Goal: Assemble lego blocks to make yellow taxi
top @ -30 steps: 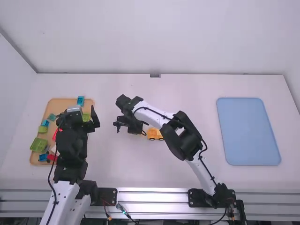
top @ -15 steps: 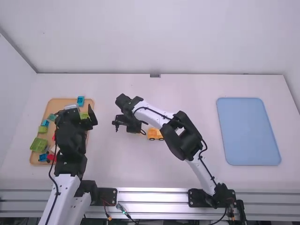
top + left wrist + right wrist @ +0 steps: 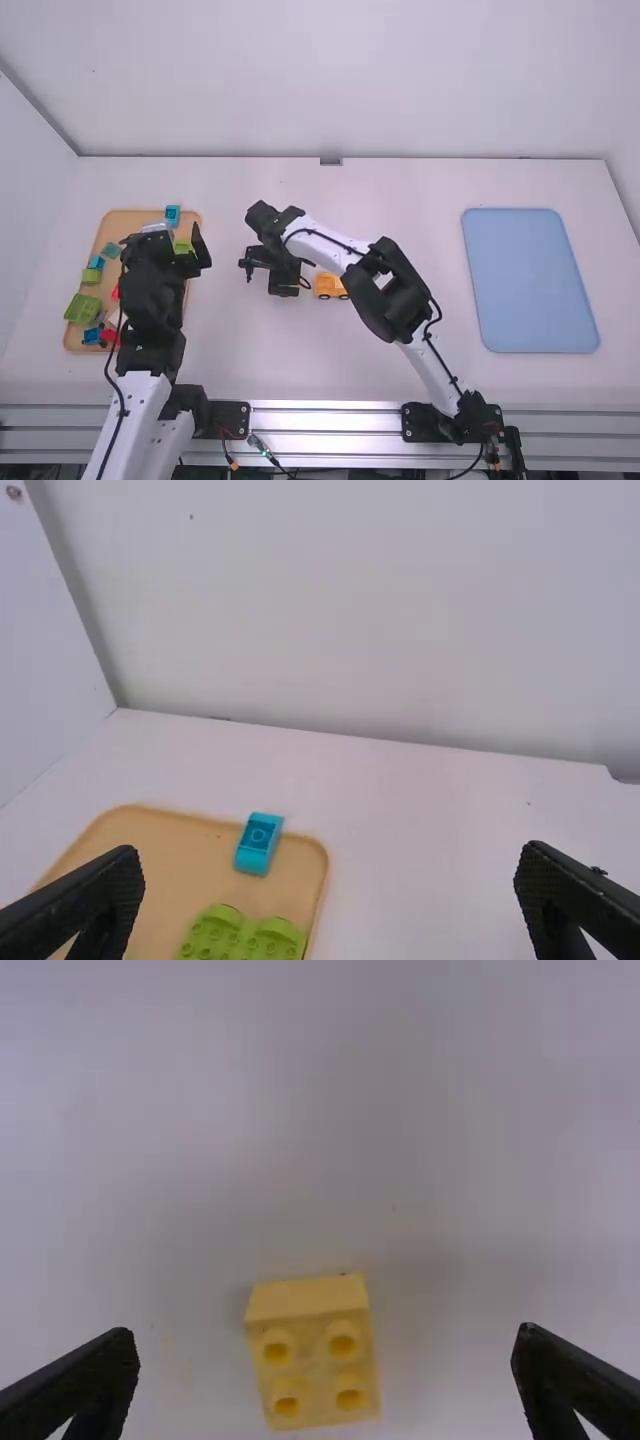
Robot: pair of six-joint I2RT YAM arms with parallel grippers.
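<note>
Left gripper (image 3: 163,230) edged toward three o'clock, agape like right gripper (image 3: 266,282), part-hiding nine o'clock's tan oblong tray (image 3: 120,224) of coloured plastic blocks (image 3: 82,308).

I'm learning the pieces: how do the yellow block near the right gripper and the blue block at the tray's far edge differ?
The yellow block shows four studs, the blue block one round mark. The yellow block lies on the table, the blue block at the tray's edge.
</note>
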